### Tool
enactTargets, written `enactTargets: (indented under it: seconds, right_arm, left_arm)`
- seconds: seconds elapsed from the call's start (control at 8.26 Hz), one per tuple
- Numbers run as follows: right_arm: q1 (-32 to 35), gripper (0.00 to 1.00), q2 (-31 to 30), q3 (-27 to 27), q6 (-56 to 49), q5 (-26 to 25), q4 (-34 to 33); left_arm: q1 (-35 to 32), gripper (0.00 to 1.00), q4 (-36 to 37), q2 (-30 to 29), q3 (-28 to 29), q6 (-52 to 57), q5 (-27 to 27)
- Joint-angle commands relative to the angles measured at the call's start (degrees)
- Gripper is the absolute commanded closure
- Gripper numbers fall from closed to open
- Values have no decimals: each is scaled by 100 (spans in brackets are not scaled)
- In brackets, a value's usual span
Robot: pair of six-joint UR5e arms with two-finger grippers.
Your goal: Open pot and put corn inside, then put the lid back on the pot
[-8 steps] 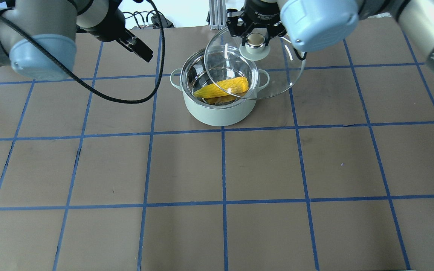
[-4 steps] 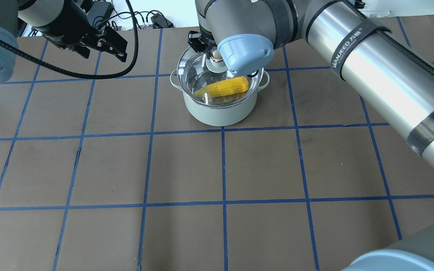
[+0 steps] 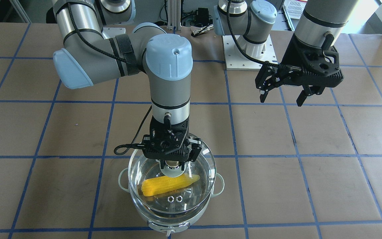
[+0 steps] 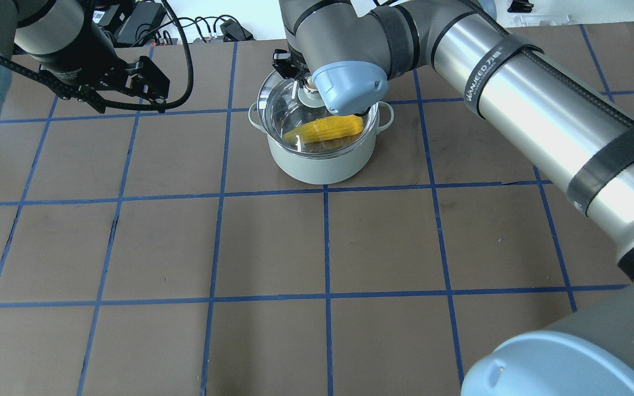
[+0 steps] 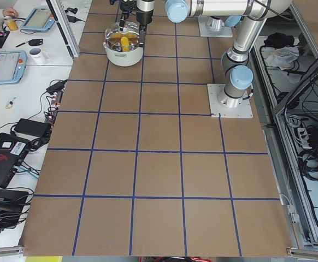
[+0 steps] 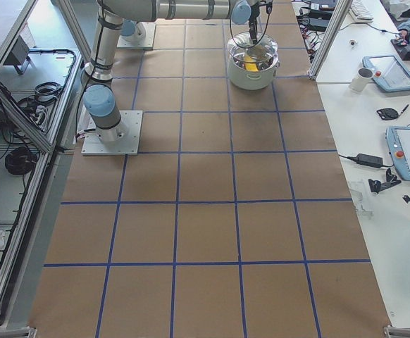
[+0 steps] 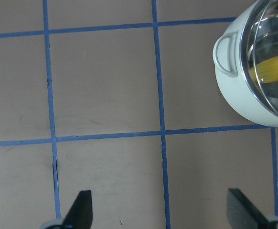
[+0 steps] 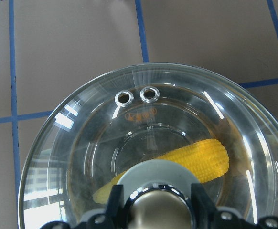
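The mint-green pot (image 4: 322, 165) stands on the table's far middle, with the yellow corn (image 4: 325, 127) lying across its inside. My right gripper (image 3: 172, 165) is shut on the beige-gold knob of the clear glass lid (image 3: 177, 205) and holds the lid over the pot's mouth, at or just above the rim. I cannot tell whether it rests there. In the right wrist view the corn (image 8: 191, 160) shows through the lid (image 8: 81, 143). My left gripper (image 4: 154, 91) is open and empty, hovering left of the pot; it also shows in the front view (image 3: 282, 98).
The brown table (image 4: 322, 247) carries a blue tape grid. In the left wrist view the pot (image 7: 234, 95) is at the upper right. Cables and power bricks (image 4: 146, 14) lie beyond the far edge. An operator desk with tablets (image 6: 409, 151) runs along one side of the table.
My right gripper has carried the lid from the pot's back right to over its mouth and lowered it. My left gripper has drawn away to the left.
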Motion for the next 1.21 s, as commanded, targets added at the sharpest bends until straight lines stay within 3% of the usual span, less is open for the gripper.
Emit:
enactTargets:
  seconds: [0.0, 1.09]
  right_arm:
    - [-40, 70, 117, -6, -7, 44, -60]
    - [-109, 71, 249, 3, 1, 88, -69]
  left_arm:
    - [-35, 0, -204, 41, -144, -310, 39]
    - [-35, 0, -292, -37, -171, -310, 4]
